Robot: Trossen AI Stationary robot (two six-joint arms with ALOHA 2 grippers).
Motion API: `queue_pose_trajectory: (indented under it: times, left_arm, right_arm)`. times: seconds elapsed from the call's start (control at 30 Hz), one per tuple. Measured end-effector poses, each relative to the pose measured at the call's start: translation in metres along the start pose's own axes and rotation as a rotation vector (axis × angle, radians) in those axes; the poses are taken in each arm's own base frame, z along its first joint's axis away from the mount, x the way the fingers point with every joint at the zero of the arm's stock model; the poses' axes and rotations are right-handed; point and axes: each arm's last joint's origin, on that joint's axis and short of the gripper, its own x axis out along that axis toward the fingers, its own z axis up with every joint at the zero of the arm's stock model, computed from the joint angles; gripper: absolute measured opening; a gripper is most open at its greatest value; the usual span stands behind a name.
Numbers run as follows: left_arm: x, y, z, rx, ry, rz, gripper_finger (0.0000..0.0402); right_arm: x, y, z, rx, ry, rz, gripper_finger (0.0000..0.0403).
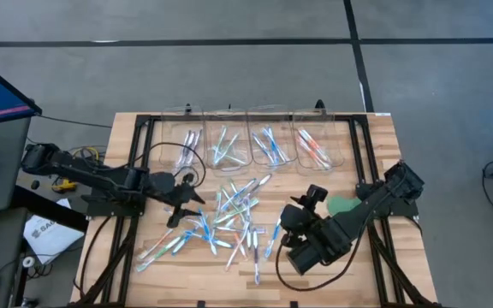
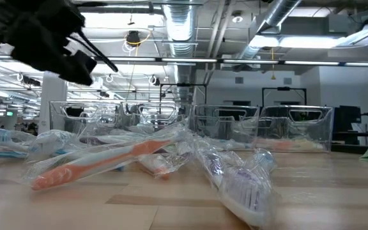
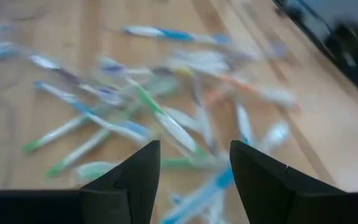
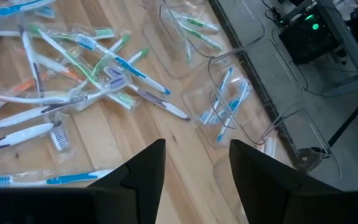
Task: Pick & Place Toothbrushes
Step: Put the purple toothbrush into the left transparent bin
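Note:
The toothbrushes (image 1: 234, 218) lie in a loose pile on the wooden table's middle, most of them in clear wrappers. The right wrist view shows the toothbrushes (image 4: 73, 62) spread on the wood. In the low view an orange one (image 2: 101, 163) and a purple one (image 2: 241, 185) lie nearest. More sit inside the clear bins (image 1: 251, 145). My left gripper (image 1: 193, 205) hovers open at the pile's left edge, above the toothbrushes (image 3: 160, 118), and shows raised in the low view (image 2: 75, 51). My right gripper (image 1: 302, 205) is open at the pile's right side, holding nothing (image 4: 197, 155).
Several clear bins stand in a row along the table's far edge, each holding a few toothbrushes (image 4: 229, 99). A flat green disc (image 1: 342, 205) lies right of the pile beside the right arm. Cables run by the left arm. Bare wood shows along the near edge (image 1: 341, 282).

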Motion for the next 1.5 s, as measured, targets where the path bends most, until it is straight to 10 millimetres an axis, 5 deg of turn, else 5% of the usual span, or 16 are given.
queue_pose_trajectory:
  times: [0.2,0.5,0.87,1.2,1.5]
  left_arm:
    - [-0.001,-0.02,-0.014,0.164,0.141,-0.04,0.0186]
    - [-0.004,-0.022,-0.029,0.019,0.283,0.074,0.0186]
    - [-0.004,-0.022,-0.03,-0.021,0.286,0.08,0.0186]
    - [0.001,-0.02,-0.06,-0.013,0.329,0.085,0.0186]
    - [0.003,-0.02,-0.061,-0.013,0.335,0.085,0.0186]
  right_arm:
    - [0.002,-0.001,0.002,0.006,0.004,-0.006,0.0172]
    - [0.002,-0.001,0.002,0.005,0.004,-0.006,0.0172]
    - [0.006,-0.003,0.004,-0.006,0.009,-0.014,0.0172]
    - [0.006,-0.003,0.004,-0.005,0.009,-0.015,0.0172]
    - [0.006,-0.003,0.004,-0.011,0.0,-0.021,0.0172]
